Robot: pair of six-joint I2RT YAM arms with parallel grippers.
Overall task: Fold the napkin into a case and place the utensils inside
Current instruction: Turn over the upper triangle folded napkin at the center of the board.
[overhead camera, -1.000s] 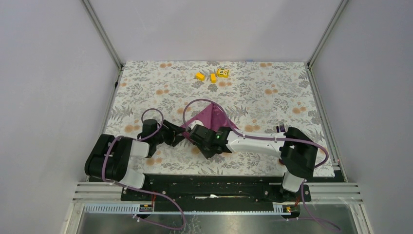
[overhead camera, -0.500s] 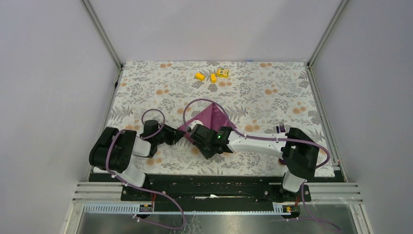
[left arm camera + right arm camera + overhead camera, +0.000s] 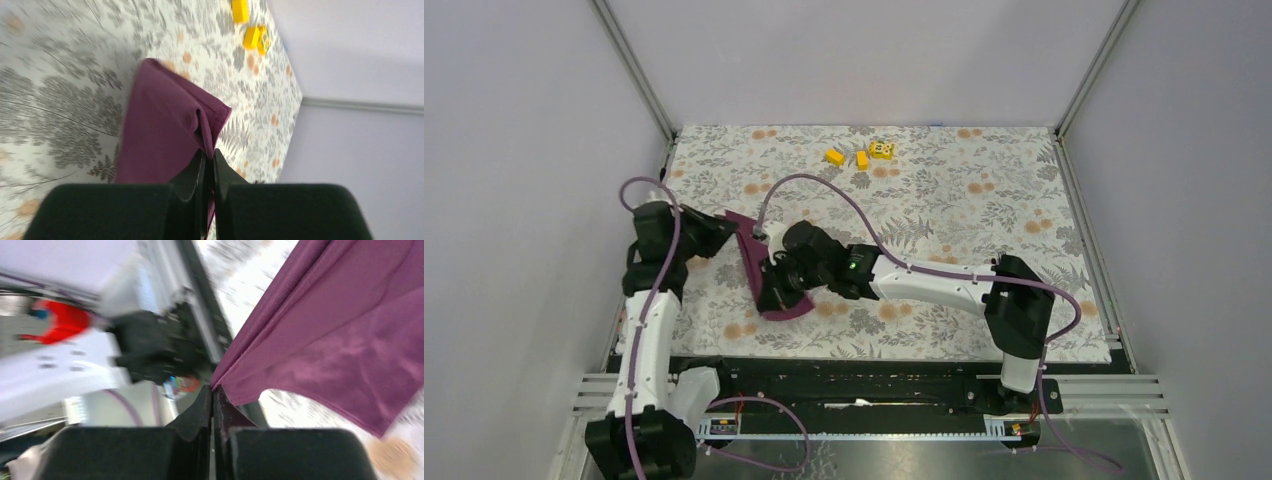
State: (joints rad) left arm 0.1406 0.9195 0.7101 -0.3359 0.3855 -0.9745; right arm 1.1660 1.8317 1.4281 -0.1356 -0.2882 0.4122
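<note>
**Plum napkin pinched by both arms**

Left jaws are pressed together on a folded edge of the napkin (image 3: 160, 125). The left wrist view shows the cloth bunched into a small ridge right at the tips, then spreading away from them as a smooth doubled sheet over the tablecloth (image 3: 60, 100).

Right jaws are likewise closed, with a thin edge of the napkin (image 3: 350, 340) caught between them. From that pinch the cloth fans up and to the right in broad, slightly shiny folds. That view is blurred, so little beyond the cloth reads clearly.

From above, the napkin (image 3: 749, 245) is a narrow dark band slanting across the left-centre of the tabletop. Its far end is at the left jaws and its near end is under the right wrist. How much of it is off the tablecloth (image 3: 964, 200) I cannot tell.

The left arm (image 3: 652, 300) stands along the left edge and bends right toward the cloth. The right arm (image 3: 924, 285) reaches leftward from its base at the near right. Well beyond the napkin, near the far edge, sit the yellow blocks (image 3: 861, 155), also seen at the top of the left wrist view (image 3: 252, 30).
</note>
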